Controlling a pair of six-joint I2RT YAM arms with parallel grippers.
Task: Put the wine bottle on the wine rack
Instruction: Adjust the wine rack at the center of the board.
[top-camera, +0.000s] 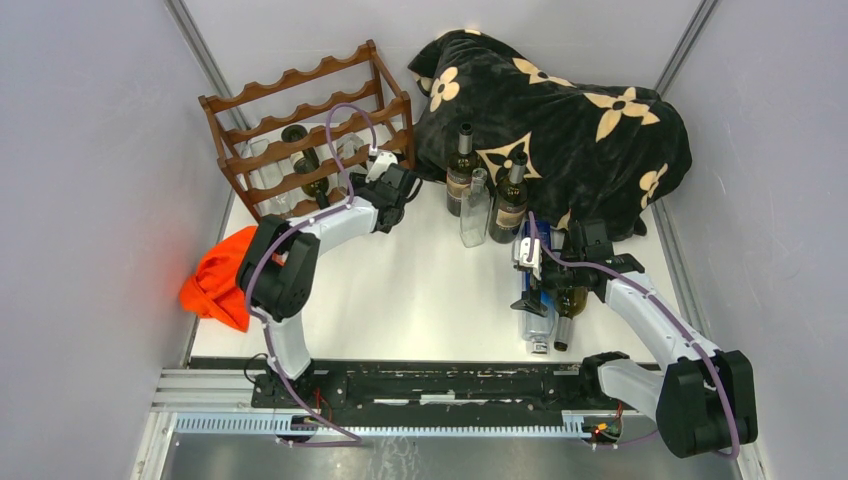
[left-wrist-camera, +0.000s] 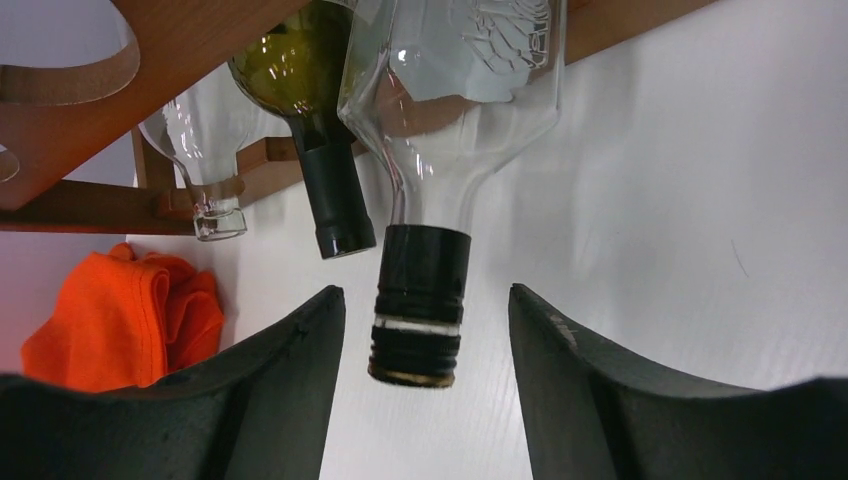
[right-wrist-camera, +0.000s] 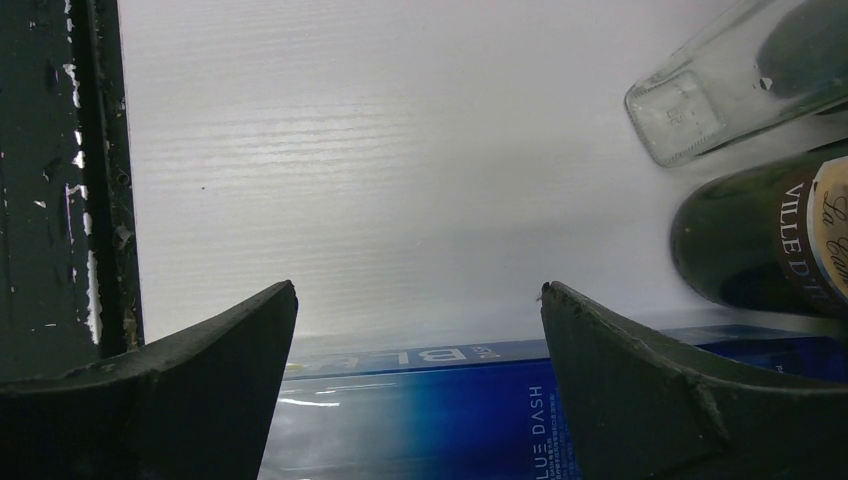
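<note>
The wine rack (top-camera: 300, 110), dark reddish wood with wavy rails, stands at the back left; one of its rails (left-wrist-camera: 180, 40) crosses the left wrist view. A clear wine bottle (left-wrist-camera: 450, 100) lies in the rack with its black screw cap (left-wrist-camera: 418, 320) pointing out. My left gripper (top-camera: 395, 190) (left-wrist-camera: 425, 290) is open around that cap, with white table showing on both sides. My right gripper (top-camera: 530, 265) (right-wrist-camera: 415, 290) is open just above a blue-labelled bottle (top-camera: 537, 310) (right-wrist-camera: 480, 400) lying on the table, touching nothing.
The rack also holds a dark green bottle (left-wrist-camera: 300, 60) and a clear bottle (left-wrist-camera: 205, 150). Three bottles (top-camera: 475, 205) stand by a black flowered blanket (top-camera: 560, 110). A dark bottle (top-camera: 570, 305) (right-wrist-camera: 770, 240) lies beside the blue-labelled one. An orange cloth (top-camera: 220, 280) sits at the left edge.
</note>
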